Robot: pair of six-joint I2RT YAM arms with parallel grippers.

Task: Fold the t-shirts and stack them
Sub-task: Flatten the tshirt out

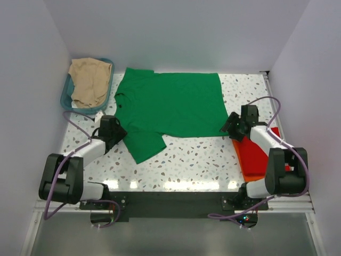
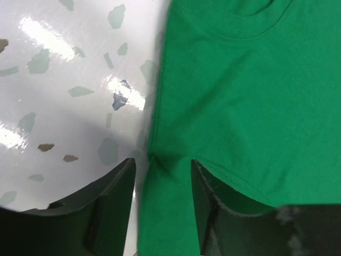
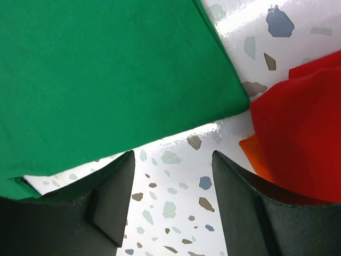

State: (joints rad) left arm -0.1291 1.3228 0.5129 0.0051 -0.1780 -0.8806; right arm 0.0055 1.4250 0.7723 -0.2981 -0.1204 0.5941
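The green t-shirt [image 1: 170,106] lies spread flat mid-surface, collar toward 9 o'clock. The red-orange t-shirt [image 1: 259,156] sits at its 4 o'clock. The left gripper [image 2: 162,165], at 8 o'clock, has its jaws spread astride the sleeve seam. The right gripper [image 3: 173,160], at 3 o'clock, has its jaws spread over the bare speckled surface [image 3: 170,208] between both shirts. A teal basket [image 1: 67,90] holding beige cloth [image 1: 90,80] sits at 10 o'clock.

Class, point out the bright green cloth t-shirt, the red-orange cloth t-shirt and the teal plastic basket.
Bright green cloth t-shirt [image 1: 170,104], top external view, middle of its body.
Red-orange cloth t-shirt [image 1: 254,160], top external view, its visible flat part.
Teal plastic basket [image 1: 66,92], top external view, left rim.
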